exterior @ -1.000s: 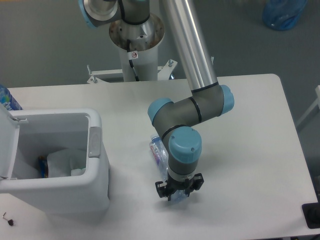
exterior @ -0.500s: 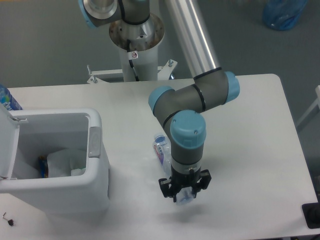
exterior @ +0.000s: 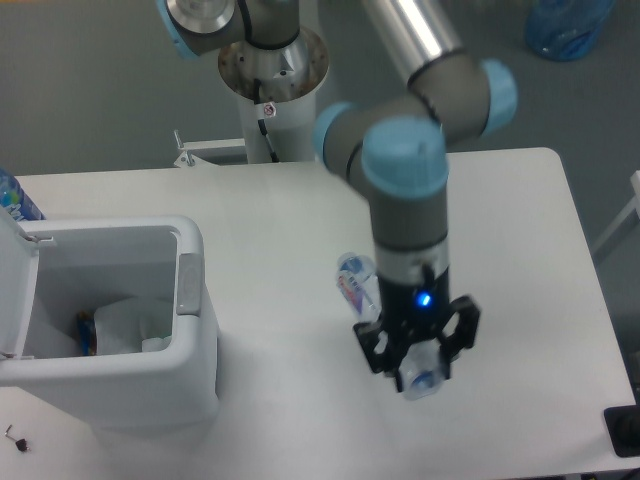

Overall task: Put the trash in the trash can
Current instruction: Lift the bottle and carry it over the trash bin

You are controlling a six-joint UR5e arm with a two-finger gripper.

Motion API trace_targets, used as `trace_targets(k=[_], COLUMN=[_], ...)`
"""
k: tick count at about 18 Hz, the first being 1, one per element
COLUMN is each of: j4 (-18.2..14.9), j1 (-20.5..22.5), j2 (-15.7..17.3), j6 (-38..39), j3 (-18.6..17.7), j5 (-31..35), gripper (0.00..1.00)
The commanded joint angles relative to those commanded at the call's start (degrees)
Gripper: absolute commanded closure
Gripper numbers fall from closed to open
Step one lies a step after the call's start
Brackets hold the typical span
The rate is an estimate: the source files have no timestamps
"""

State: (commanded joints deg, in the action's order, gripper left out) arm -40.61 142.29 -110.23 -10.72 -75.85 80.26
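One arm reached down over the counter (exterior: 520, 200) from its pedestal (exterior: 268, 95) beyond the far edge, and you saw its wrist point down at a slant toward the near right part of the surface. The tool (exterior: 417, 352) was clenched on the clear plastic bottle (exterior: 362, 286), gripping it near one end. The bottle ran diagonally through the tool: its labelled end stuck out up and to the left, and its other end showed just below the fingers (exterior: 374, 348). The bottle appeared lifted off the counter, though the view from above did not let you confirm the gap. A blue light (exterior: 424, 298) glowed on the wrist above the tool.

The trash can (exterior: 190, 390) stood at the near left corner of the counter, well apart from the tool, with its lid (exterior: 14, 290) swung open to the left and its grey latch tab (exterior: 188, 284) on the right wall. Inside it you could see white crumpled material (exterior: 128, 322) and a blue-and-orange packet (exterior: 86, 334) against the left inner side. A blue-capped container (exterior: 14, 198) showed at the far left edge.
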Motion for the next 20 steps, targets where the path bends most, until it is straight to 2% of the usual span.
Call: trace_targets(k=[5, 11, 20], j4=[0.5, 0.8, 0.8], j1=[-1.3, -4.8, -12.4], j2=[4.6, 7.8, 10.9], j6=[-0.1, 0.0, 0.2], j3=[0.4, -0.3, -0.6], j5=[-4.4, -5.5, -5.6], gripper=[0.41, 0.41, 0.41])
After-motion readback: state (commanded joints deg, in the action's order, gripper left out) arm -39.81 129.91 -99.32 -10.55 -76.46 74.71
